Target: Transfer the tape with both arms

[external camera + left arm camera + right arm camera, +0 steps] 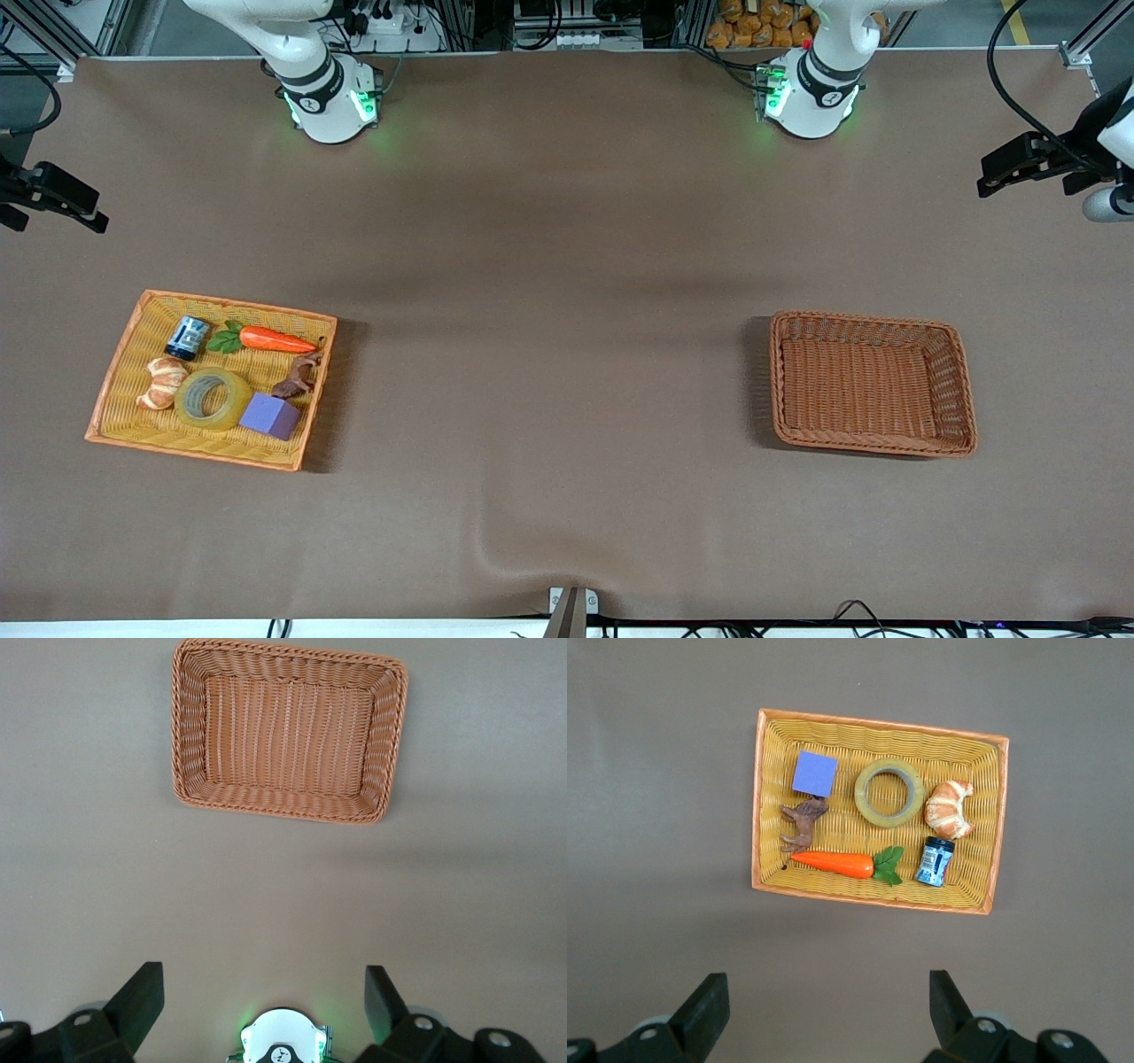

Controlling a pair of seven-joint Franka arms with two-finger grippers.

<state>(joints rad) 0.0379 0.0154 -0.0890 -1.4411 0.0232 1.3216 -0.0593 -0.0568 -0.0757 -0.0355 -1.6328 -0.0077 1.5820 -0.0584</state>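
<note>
The tape [213, 399], a yellowish ring with a grey core, lies flat in the orange-rimmed yellow tray [235, 307] toward the right arm's end of the table. It also shows in the right wrist view [890, 793], between a purple cube [814, 773] and a croissant [950, 809]. My right gripper [829, 985] is open and empty, high over bare table beside the tray [877, 724]. My left gripper [264, 979] is open and empty, high over bare table. Both grippers show in the front view.
The tray also holds a carrot [275, 339], a small can [187, 338] and a brown animal figure [299, 377]. A brown wicker basket [864, 317], empty, sits toward the left arm's end, also in the left wrist view [283, 650]. My black grippers [53, 195] [1045, 159] overhang both ends.
</note>
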